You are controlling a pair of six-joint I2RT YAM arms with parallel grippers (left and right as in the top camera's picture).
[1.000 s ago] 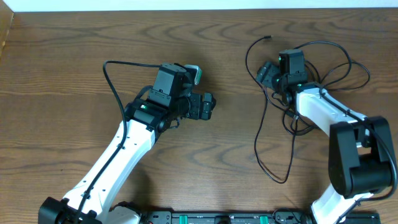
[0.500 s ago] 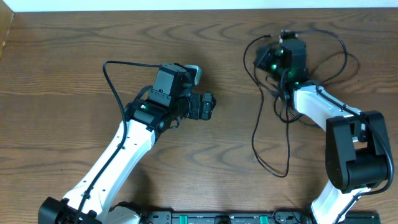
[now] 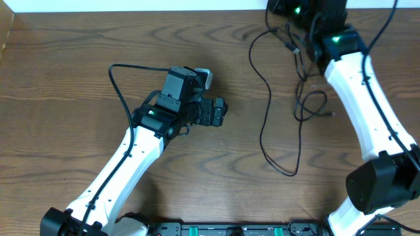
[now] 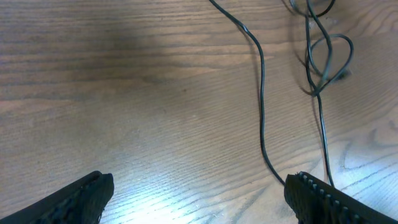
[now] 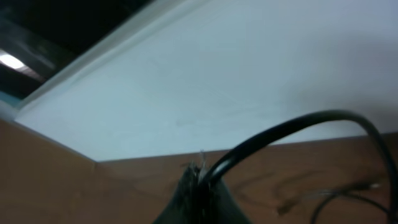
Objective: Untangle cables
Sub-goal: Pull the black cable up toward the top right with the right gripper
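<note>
Thin black cables (image 3: 266,124) trail down the right half of the table, with a small loop (image 3: 312,105) beside my right arm. My right gripper (image 3: 289,8) is raised at the far edge, and the cables hang from it. In the right wrist view this gripper (image 5: 200,183) is shut on a black cable (image 5: 298,124) that arcs away to the right. My left gripper (image 3: 220,111) sits mid-table, well left of the cables. It (image 4: 199,199) stands open with bare wood between its fingers (image 4: 81,199). Two strands of the cables (image 4: 261,93) lie ahead of it.
A white wall strip (image 3: 131,5) borders the far edge of the wooden table (image 3: 65,78). The left arm's own thicker black cable (image 3: 118,85) loops up beside that arm. A black rail (image 3: 230,229) runs along the near edge.
My right gripper has shut on a cable and risen toward the far edge, pulling the tangle up and stretching it out. The left arm has not moved.
</note>
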